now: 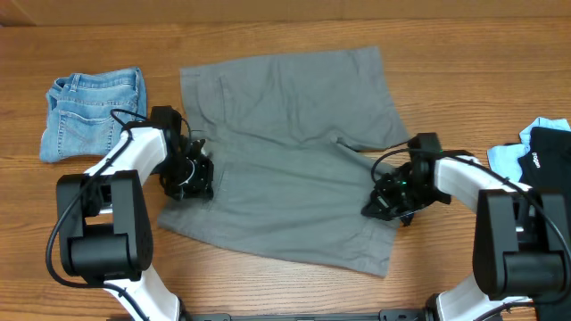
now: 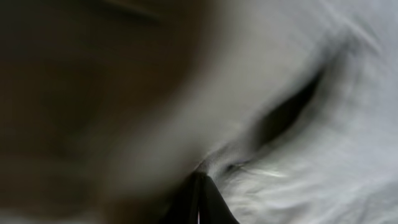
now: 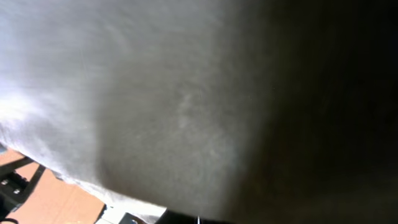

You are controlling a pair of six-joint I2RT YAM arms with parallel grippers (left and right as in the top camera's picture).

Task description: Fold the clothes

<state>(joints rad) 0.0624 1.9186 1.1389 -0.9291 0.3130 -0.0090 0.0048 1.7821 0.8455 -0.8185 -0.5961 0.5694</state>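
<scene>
The clothes, a large pair of plain grey shorts (image 1: 285, 152), lie spread flat across the middle of the wooden table (image 1: 268, 27). My left gripper (image 1: 192, 178) sits at the shorts' left edge. In the left wrist view its dark fingers (image 2: 205, 199) are pressed together with a hemmed fold of grey fabric (image 2: 323, 155) pinched at their tips. My right gripper (image 1: 382, 205) rests on the right side of the lower leg. Grey cloth (image 3: 124, 93) fills nearly all of the right wrist view, and the right gripper's jaws (image 3: 198, 219) show only as a shut dark sliver at the bottom.
Small blue denim shorts (image 1: 94, 111) lie folded at the left of the table. Black and light-blue garments (image 1: 540, 147) sit at the right edge, close behind the right arm. Both arm bases stand at the near edge.
</scene>
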